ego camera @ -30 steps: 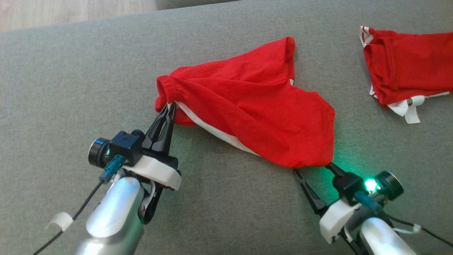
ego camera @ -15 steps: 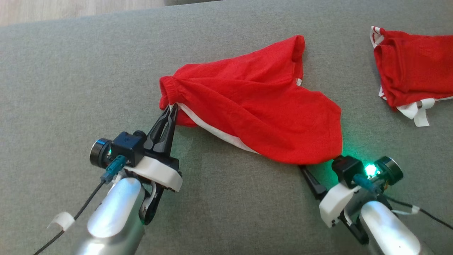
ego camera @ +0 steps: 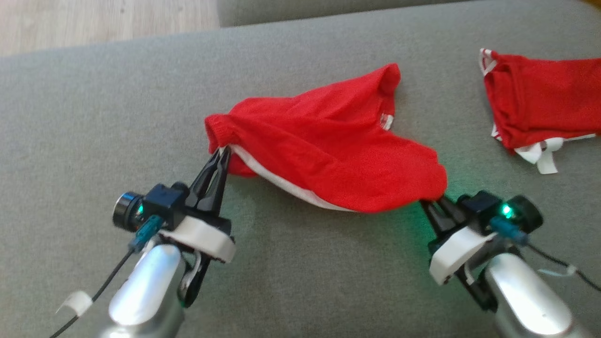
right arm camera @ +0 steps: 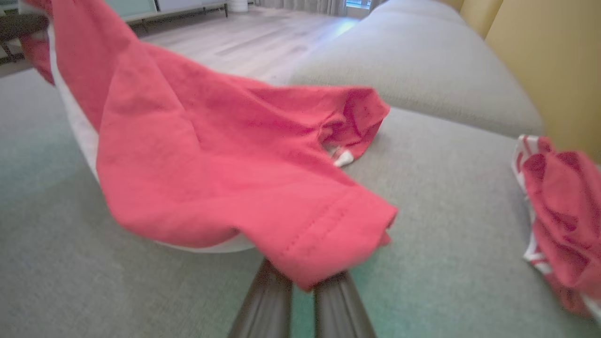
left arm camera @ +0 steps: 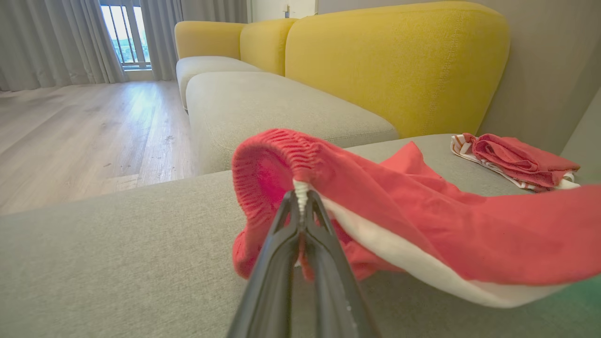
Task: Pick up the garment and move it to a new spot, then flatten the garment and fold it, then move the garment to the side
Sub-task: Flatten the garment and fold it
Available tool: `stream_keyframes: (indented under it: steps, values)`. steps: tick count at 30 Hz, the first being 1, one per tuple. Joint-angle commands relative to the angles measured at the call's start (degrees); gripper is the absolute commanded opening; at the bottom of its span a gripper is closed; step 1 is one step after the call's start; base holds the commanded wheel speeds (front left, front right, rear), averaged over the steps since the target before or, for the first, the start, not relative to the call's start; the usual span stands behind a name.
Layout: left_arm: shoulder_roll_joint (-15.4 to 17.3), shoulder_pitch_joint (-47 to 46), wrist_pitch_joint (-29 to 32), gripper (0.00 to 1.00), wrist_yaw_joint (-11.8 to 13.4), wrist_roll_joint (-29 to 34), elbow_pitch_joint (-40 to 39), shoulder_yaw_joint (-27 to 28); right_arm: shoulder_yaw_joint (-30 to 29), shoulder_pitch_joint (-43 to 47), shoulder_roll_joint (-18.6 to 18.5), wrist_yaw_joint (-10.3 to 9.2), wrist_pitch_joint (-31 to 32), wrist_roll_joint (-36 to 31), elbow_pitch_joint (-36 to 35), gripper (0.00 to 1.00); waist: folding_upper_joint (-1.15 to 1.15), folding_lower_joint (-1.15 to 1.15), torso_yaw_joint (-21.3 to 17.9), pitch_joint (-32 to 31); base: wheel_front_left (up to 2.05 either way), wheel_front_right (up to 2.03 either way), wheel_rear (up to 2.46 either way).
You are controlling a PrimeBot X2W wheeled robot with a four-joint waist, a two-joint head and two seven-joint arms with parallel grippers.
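Observation:
The garment (ego camera: 328, 150) is red with a white side stripe, and it hangs in a sag between my two grippers above the grey sofa seat (ego camera: 94, 117). My left gripper (ego camera: 223, 151) is shut on its gathered waistband corner, seen close in the left wrist view (left arm camera: 300, 197). At the garment's lower right hem corner my right gripper (ego camera: 434, 202) is shut on the cloth, the hem (right arm camera: 328, 234) draping over its fingers (right arm camera: 267, 300). The garment's far leg (ego camera: 387, 84) still rests on the seat.
A second red and white garment (ego camera: 530, 108) lies bunched at the seat's far right (left arm camera: 516, 159). Yellow back cushions (left arm camera: 399, 61) rise behind the seat. Wooden floor (ego camera: 94, 19) lies beyond the sofa's far edge.
My right gripper has gone from open to shut on the hem corner and has risen with it. The garment's lower edge has lifted off the seat. The left gripper keeps its hold.

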Motion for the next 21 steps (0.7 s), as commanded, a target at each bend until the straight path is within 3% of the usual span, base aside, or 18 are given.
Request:
stream_keyframes:
  steps: [1,12,21]
  values:
    - [1.92,-0.78,-0.71,0.0,0.02,0.61,-1.97,2.46,0.15,-0.48,-1.03,-0.04,-0.65,0.74,-2.47,0.0,0.0,0.0,-0.48,-0.94,0.0,0.0,0.0]
    - [10.54,-7.7,4.44,0.0,-1.96,1.31,-8.49,3.59,0.85,-11.32,-8.1,-0.04,9.05,9.71,-19.87,0.0,0.0,0.0,-0.99,-5.92,0.0,0.0,0.0]
    - [14.74,-19.19,11.2,0.0,-3.55,-2.29,-10.66,3.81,3.33,-25.55,-8.65,-0.04,16.46,19.14,-19.76,0.0,0.0,0.0,-0.81,-8.77,0.0,0.0,0.0]
